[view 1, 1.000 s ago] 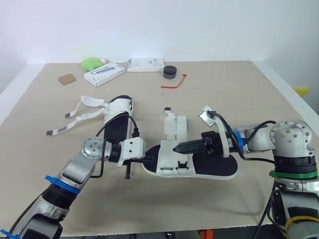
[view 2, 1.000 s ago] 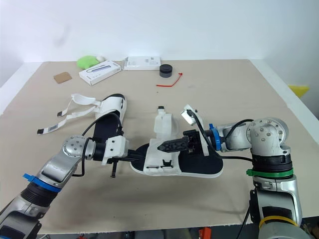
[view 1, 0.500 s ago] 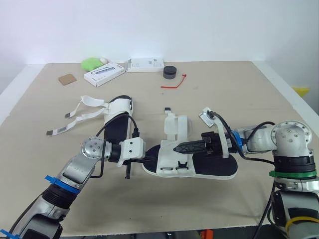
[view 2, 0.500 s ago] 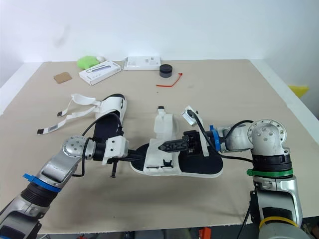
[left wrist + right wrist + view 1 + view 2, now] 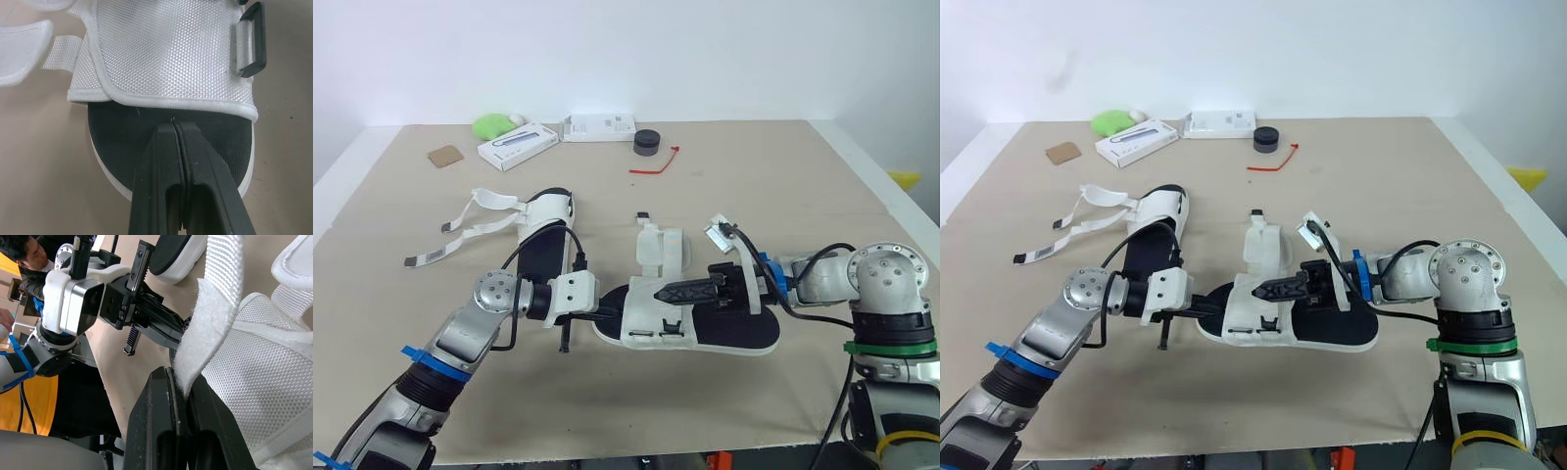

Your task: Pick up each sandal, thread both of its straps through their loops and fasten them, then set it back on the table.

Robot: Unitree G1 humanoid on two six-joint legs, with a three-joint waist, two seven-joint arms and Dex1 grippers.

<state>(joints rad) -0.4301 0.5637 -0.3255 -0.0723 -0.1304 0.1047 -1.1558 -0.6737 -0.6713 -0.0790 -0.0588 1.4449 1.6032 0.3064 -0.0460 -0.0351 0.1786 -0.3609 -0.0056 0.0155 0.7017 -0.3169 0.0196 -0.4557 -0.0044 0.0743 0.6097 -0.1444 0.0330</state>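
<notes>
The centre sandal (image 5: 705,328) lies on the table, black sole with a white mesh upper. My right gripper (image 5: 668,292) reaches over it from the right. In the right wrist view it (image 5: 178,377) is shut on a white velcro strap (image 5: 215,308) of this sandal. My left gripper (image 5: 610,315) is at the sandal's toe end, its shut fingertips (image 5: 166,134) resting on the black insole at the edge of the mesh upper (image 5: 166,54). A black loop (image 5: 252,41) sits on the upper's side. The second sandal (image 5: 545,235) lies further left, its straps (image 5: 470,223) loose and spread out.
At the far edge are a green object (image 5: 492,124), two white boxes (image 5: 517,145) (image 5: 599,126), a black round item (image 5: 647,143), a red tie (image 5: 656,163) and a brown card (image 5: 443,155). A person (image 5: 22,254) is beyond the table in the right wrist view.
My right forearm has sunk slightly toward the table with the strap still held. The left arm and both sandals have stayed where they were.
</notes>
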